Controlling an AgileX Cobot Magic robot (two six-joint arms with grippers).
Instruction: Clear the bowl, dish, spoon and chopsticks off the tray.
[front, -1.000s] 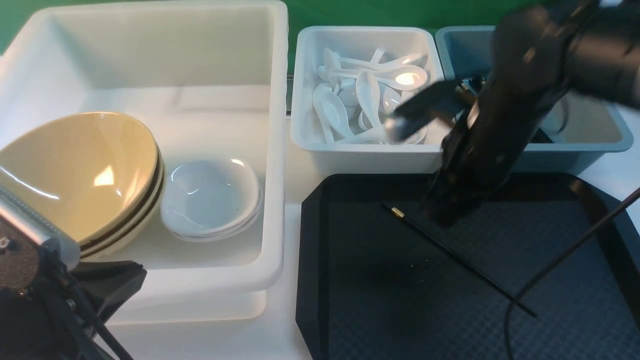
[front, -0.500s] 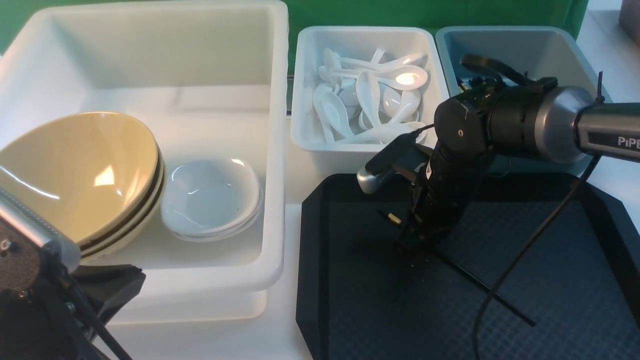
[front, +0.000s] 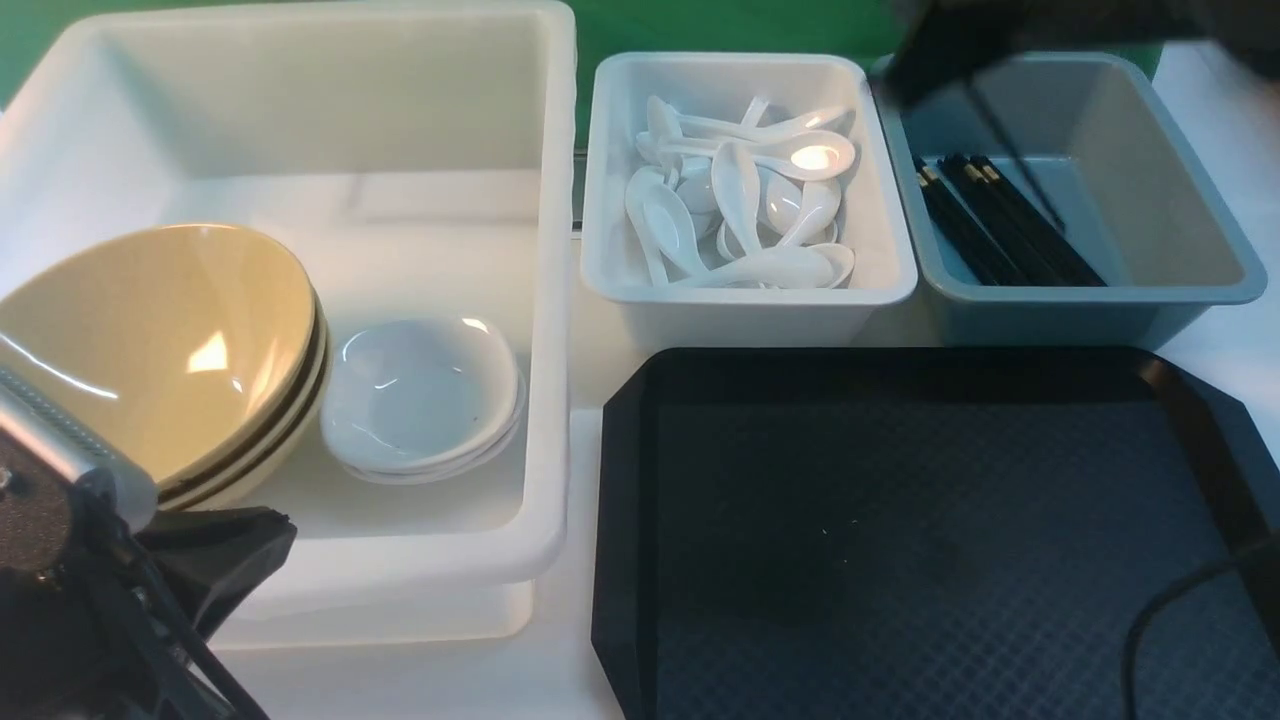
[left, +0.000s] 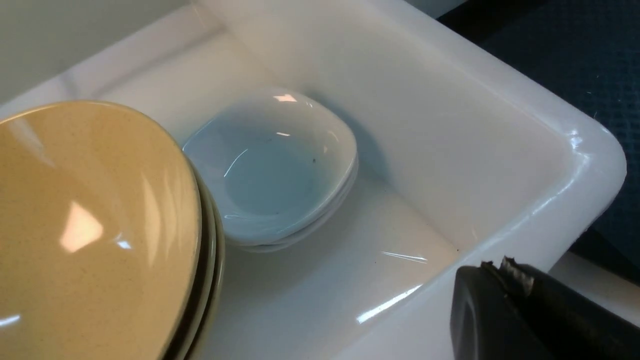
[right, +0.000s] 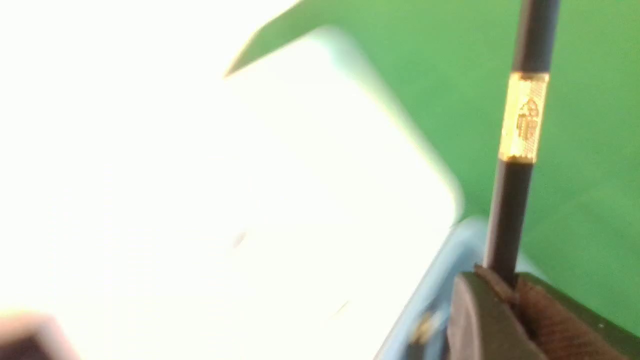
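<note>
The black tray (front: 900, 540) has nothing on it. My right gripper (right: 500, 282) is shut on one black chopstick (right: 522, 117) with a gold band. In the front view that chopstick (front: 1015, 160) hangs from my blurred right arm (front: 960, 40) above the grey-blue bin (front: 1190, 285). Stacked tan bowls (front: 150, 340) and stacked white dishes (front: 420, 395) sit in the big white tub (front: 545, 300). Several spoons (front: 740, 200) fill the small white bin (front: 750, 310). My left gripper (left: 505, 267) is shut and empty by the tub's near corner.
Several black chopsticks (front: 985, 235) lie in the grey-blue bin. The two bins stand side by side just behind the tray. The tub stands left of it. A black cable (front: 1170, 610) crosses the tray's near right corner. A green backdrop rises behind the bins.
My right gripper closed on the chopstick lying on the tray, then lifted it up and back over the grey-blue bin. The left arm has stayed put.
</note>
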